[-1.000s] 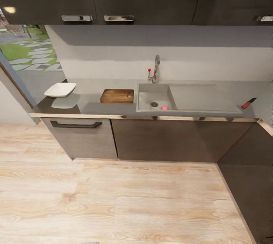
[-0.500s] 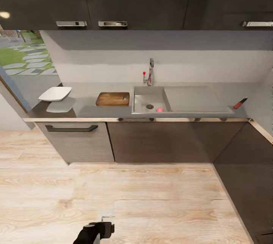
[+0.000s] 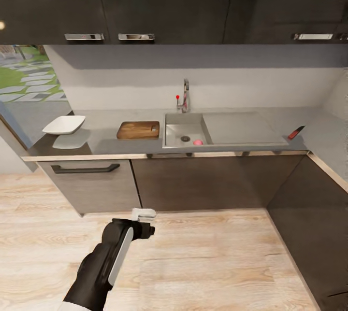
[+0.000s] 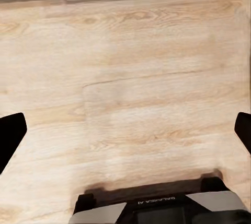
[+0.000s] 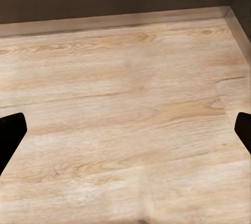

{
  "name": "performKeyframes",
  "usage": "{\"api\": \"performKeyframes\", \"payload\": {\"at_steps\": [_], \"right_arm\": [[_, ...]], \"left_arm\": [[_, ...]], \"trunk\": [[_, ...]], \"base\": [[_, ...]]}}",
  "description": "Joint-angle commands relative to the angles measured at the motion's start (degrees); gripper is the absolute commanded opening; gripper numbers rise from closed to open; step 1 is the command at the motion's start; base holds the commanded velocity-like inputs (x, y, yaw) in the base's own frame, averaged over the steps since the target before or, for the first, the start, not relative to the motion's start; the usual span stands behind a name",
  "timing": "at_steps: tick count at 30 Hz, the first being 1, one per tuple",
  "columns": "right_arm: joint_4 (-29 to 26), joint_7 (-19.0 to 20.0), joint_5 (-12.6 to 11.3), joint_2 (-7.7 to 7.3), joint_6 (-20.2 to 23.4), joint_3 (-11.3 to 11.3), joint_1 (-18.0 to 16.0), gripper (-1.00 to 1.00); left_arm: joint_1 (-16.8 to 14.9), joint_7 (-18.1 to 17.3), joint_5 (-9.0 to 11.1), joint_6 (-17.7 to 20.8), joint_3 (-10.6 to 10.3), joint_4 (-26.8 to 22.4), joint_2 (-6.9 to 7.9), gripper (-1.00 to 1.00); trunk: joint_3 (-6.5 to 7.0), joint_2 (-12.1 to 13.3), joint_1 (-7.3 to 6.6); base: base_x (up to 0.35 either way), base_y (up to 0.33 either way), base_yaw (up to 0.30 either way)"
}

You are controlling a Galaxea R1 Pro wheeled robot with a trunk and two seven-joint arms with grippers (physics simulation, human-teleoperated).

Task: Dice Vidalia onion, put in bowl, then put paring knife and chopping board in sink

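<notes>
Head view: the Vidalia onion (image 3: pixel 197 142) lies in the basin of the sink (image 3: pixel 181 125), beside the round drain, well apart from the left claw (image 3: pixel 144 214), which hangs low over the wooden floor (image 3: pixel 203 253) in front of the dark cabinets (image 3: pixel 193 183). The chopping board (image 3: pixel 138 130) lies flat on the counter (image 3: pixel 104 130) just beside the sink's left edge. The bowl (image 3: pixel 64 125) stands near the counter's left end. The paring knife (image 3: pixel 295 132) rests on the counter past the drainboard, red handle toward the front.

The left arm (image 3: pixel 104 265) reaches forward from the lower edge, its wrist bent down and its dark fingers pointing toward the floor.

Left wrist view: both dark fingertips (image 4: pixel 11 135) sit at opposite edges, spread wide, with bare floor between them.

Right wrist view: the right claw (image 5: pixel 125 132) is likewise spread wide, its fingertips (image 5: pixel 10 130) over floor near the cabinet base, holding nothing.
</notes>
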Motion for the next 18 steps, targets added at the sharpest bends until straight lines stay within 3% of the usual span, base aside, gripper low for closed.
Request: {"api": "performKeyframes", "payload": {"at_steps": [1,5,15,18], "right_arm": [[0.0,-0.4,0.6,0.03,-0.1,-0.2,0.0,1.0],[0.0,-0.4,0.6,0.03,-0.1,-0.3,0.0,1.0],[0.0,-0.4,0.6,0.03,0.0,-0.3,0.0,1.0],[0.0,-0.4,0.6,0.03,0.0,-0.3,0.0,1.0]], "left_arm": [[-4.7,0.6,0.7,0.4,0.0,1.9,-0.02,1.0],[-12.7,0.7,0.9,0.5,0.0,5.0,-0.3,1.0],[-26.8,0.6,1.6,0.8,0.0,9.0,-0.65,1.0],[-31.4,0.6,2.7,0.8,0.0,11.7,-0.66,1.0]], "trunk": [[-0.02,-0.1,0.03],[0.35,-0.1,0.03],[1.26,-0.1,0.03],[1.53,-0.1,0.03]], "base": [[0.0,0.0,-0.094],[0.0,0.0,-0.093],[0.0,0.0,-0.091],[0.0,0.0,-0.088]]}}
